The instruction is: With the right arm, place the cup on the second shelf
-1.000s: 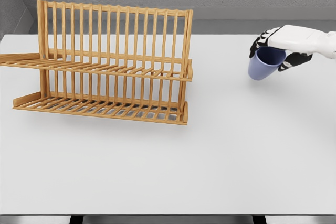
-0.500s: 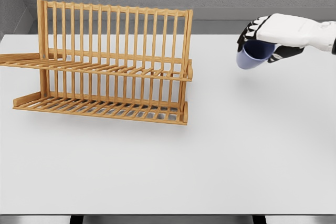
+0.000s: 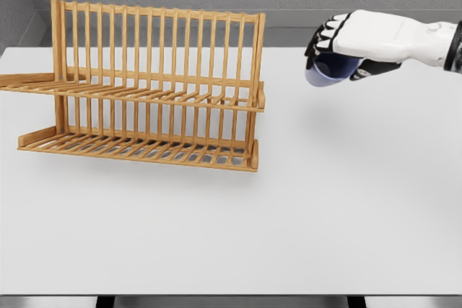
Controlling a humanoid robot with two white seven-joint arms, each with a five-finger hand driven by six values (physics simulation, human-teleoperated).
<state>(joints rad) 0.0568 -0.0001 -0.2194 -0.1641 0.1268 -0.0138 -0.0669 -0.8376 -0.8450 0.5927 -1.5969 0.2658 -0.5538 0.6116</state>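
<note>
Right robot hand [image 3: 339, 45] with fingers curled around a blue cup [image 3: 328, 71], which hangs just beneath the palm, above the table [image 3: 325, 200]. The cup is at far right, well apart from the wooden rack [image 3: 151, 91] at left.

Blue cup [image 3: 328, 72] is up off the table, tipped hard on its side, its dark open mouth turned toward the camera; only the lower rim and a slice of the pale blue wall show; it hangs right of the wooden rack [image 3: 155, 88], level with the rack's upper part and clear of it; the second shelf [image 3: 144, 95], a row of slats running across the middle, lies flat and bare.
</note>
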